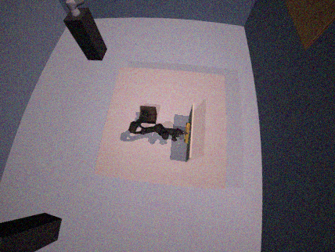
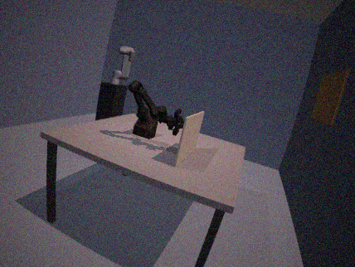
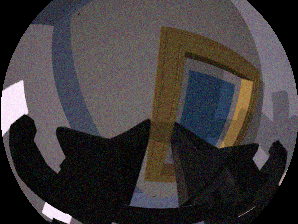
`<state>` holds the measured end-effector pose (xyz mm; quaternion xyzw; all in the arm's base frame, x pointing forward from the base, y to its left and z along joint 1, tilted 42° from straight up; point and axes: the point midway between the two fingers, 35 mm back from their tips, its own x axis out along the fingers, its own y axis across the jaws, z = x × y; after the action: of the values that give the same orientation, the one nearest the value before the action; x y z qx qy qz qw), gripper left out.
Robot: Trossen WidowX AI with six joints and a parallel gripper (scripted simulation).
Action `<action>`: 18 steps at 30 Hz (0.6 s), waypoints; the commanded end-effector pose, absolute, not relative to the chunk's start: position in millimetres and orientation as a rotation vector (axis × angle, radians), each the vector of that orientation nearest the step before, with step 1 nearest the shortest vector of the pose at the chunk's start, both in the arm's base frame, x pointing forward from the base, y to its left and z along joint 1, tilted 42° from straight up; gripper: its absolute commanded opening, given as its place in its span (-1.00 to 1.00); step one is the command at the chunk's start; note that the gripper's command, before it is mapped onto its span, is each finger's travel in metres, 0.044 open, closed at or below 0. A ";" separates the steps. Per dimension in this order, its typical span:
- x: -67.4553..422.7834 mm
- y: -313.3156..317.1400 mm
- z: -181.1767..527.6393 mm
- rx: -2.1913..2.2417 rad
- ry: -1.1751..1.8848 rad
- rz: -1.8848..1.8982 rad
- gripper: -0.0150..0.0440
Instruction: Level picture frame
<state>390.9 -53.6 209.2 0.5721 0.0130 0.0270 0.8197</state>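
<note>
The picture frame [image 3: 166, 103] [image 1: 187, 132] has a yellow-brown border and a blue picture inside. It hangs tilted on the upright wall panel [image 1: 197, 125] [image 2: 188, 137] [image 3: 100, 63] that stands on the table. In the wrist view my gripper [image 3: 160, 124] is shut on the frame's yellow border, with a dark finger on each side of it. From above, the gripper [image 1: 182, 133] reaches from the arm's base [image 1: 148, 113] [image 2: 145, 126] to the panel's face. The screw and the notched strip are hidden behind the frame.
The pale table [image 1: 129, 164] [image 2: 104, 145] carries the arm and the panel. A dark pedestal with a white arm [image 1: 84, 33] [image 2: 112, 99] stands behind the table. Another dark block [image 1: 27, 231] lies on the floor at the lower left.
</note>
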 end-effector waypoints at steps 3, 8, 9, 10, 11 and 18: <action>390.7 -48.6 210.5 1.219 0.026 0.068 -0.49; 390.6 -47.9 209.2 1.220 0.026 0.068 -0.49; 390.6 -48.0 208.7 1.220 0.026 0.068 -0.49; 390.6 -48.1 208.2 1.220 0.026 0.068 -0.49; 390.6 -48.1 207.8 1.220 0.026 0.068 -0.49; 390.6 -47.5 209.5 1.220 0.026 0.068 -0.49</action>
<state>390.6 -49.5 207.5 0.5720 0.0127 0.0279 0.8197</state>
